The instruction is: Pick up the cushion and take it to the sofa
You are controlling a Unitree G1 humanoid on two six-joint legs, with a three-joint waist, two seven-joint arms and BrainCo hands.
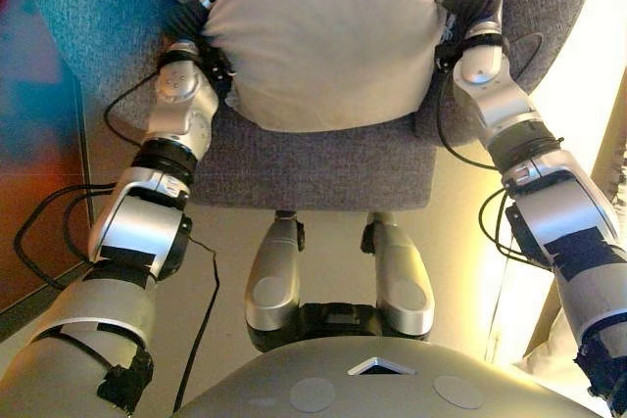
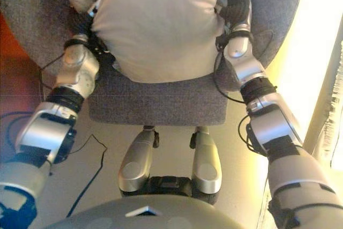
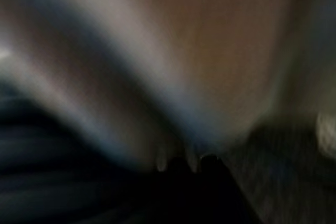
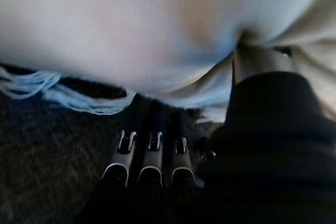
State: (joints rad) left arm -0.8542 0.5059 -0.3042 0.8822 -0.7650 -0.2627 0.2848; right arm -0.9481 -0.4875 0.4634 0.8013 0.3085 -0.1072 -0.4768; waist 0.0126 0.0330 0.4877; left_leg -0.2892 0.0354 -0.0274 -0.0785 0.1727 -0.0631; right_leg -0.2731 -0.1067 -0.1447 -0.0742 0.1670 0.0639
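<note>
Left hand (image 1: 201, 9) is pressed against the near-left edge of the beige cushion (image 1: 328, 31), its fingers hidden beneath; grip cannot be confirmed. The cushion rests on a grey chair (image 1: 313, 168). Right hand (image 4: 157, 145) slides under the opposite edge, thumb on top, pinching the fabric, evidently for a two-sided lift.

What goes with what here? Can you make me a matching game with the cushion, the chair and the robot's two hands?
Things:
1. cushion
2. grey armchair
3. left hand
4. right hand

Matches:
A. pressed against the cushion's right side
B. cream, lying on the seat
C. grey fabric, under the cushion
D. pressed against the cushion's left side

Pairs: 1-B, 2-C, 3-D, 4-A
</note>
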